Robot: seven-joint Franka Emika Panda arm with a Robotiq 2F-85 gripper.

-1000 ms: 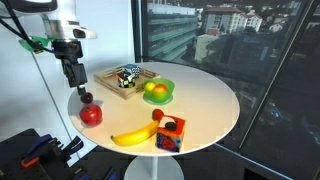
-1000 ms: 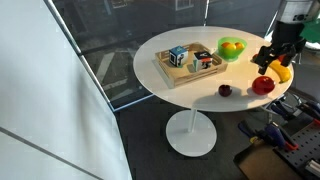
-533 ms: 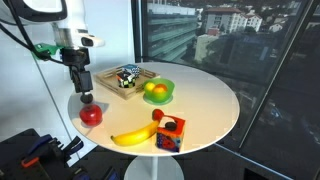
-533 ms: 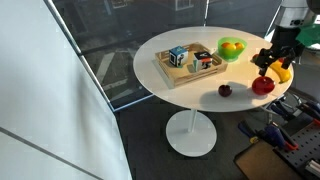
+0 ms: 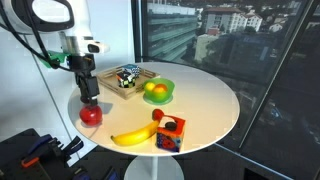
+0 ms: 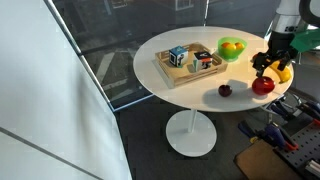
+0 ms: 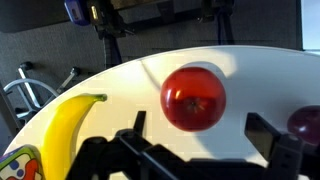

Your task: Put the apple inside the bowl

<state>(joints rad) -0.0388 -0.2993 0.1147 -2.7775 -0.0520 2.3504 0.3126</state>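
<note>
The red apple (image 5: pixel 91 115) lies on the round white table near its edge; it also shows in the other exterior view (image 6: pixel 263 86) and in the wrist view (image 7: pixel 193 98). My gripper (image 5: pixel 88 98) hangs just above the apple, open and empty, its fingers (image 7: pixel 198 128) spread wider than the fruit. It also shows over the apple in an exterior view (image 6: pixel 264 70). The green bowl (image 5: pixel 165 97) stands further in on the table with yellow-orange fruit inside; it shows in both exterior views (image 6: pixel 224 49).
A banana (image 5: pixel 135 134), a colourful cube toy (image 5: pixel 169 134) and a small dark maroon ball (image 6: pixel 225 90) lie near the apple. A wooden tray (image 6: pixel 190 71) with small blocks sits beside the bowl. The table edge is close to the apple.
My gripper has moved down and over towards the apple, from a little higher up to right above the fruit. The apple has not moved.
</note>
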